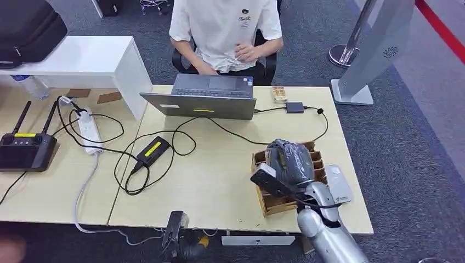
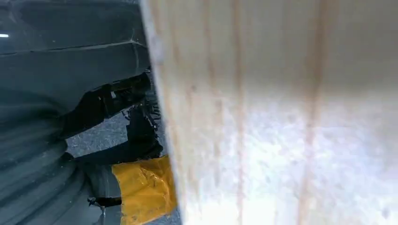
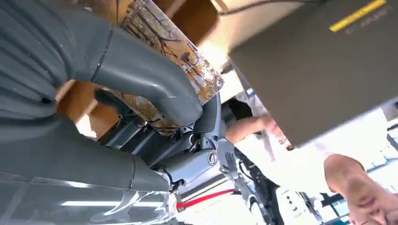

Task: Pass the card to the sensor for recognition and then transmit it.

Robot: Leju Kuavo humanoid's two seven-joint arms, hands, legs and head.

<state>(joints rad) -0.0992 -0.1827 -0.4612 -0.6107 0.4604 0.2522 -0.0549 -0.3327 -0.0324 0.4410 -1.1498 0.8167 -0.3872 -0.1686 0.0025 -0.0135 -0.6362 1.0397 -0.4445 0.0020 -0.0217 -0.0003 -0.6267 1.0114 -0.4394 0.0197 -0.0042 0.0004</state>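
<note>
A wooden slotted card box (image 1: 271, 204) stands near the table's front right. My right hand (image 1: 289, 160) hovers over it, hiding most of the slots. In the right wrist view the thick thumb (image 3: 141, 79) and the darker fingers pinch a card (image 3: 190, 61) printed with brown trees, just above the box (image 3: 187, 16). A flat pale-grey sensor pad (image 1: 339, 185) lies on the table right beside the box. My left hand (image 1: 175, 230) hangs below the table's front edge; the left wrist view shows its ribbed cover (image 2: 33, 187) against the table's wooden edge (image 2: 281, 117), and how its fingers lie is unclear.
A person in a white shirt (image 1: 225, 24) sits behind an open laptop (image 1: 203, 101) at the far edge. Black cables and a power brick (image 1: 152, 149) lie mid-table. A power strip (image 1: 88, 130) and a black router (image 1: 24, 149) sit at the left. A small adapter (image 1: 295, 107) rests by the laptop.
</note>
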